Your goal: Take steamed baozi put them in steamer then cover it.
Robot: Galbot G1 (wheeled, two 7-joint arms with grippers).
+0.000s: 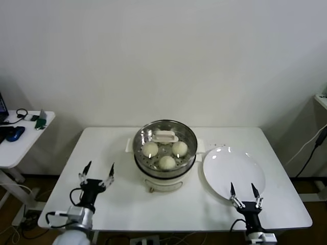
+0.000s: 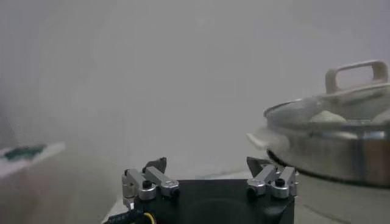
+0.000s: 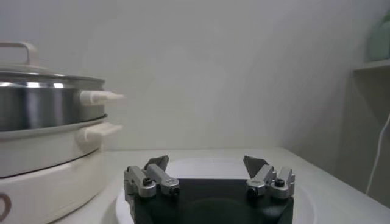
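Note:
The steel steamer (image 1: 164, 168) on its cream base stands mid-table, with the glass cover (image 1: 149, 132) on top, its cream handle (image 1: 165, 136) across the centre. Three steamed baozi (image 1: 167, 162) show through the glass. My left gripper (image 1: 96, 171) is open and empty near the front left edge, well apart from the steamer (image 2: 347, 152). My right gripper (image 1: 244, 191) is open and empty at the front right, over the near rim of a white plate (image 1: 240, 166). The right wrist view has the steamer (image 3: 42, 109) to one side, and the plate (image 3: 207, 165) beyond the right gripper (image 3: 207, 163).
The bare white plate lies right of the steamer. A side table (image 1: 20, 143) with small items stands at the far left, off the white table (image 1: 117, 148). A cable (image 1: 312, 148) hangs at the far right.

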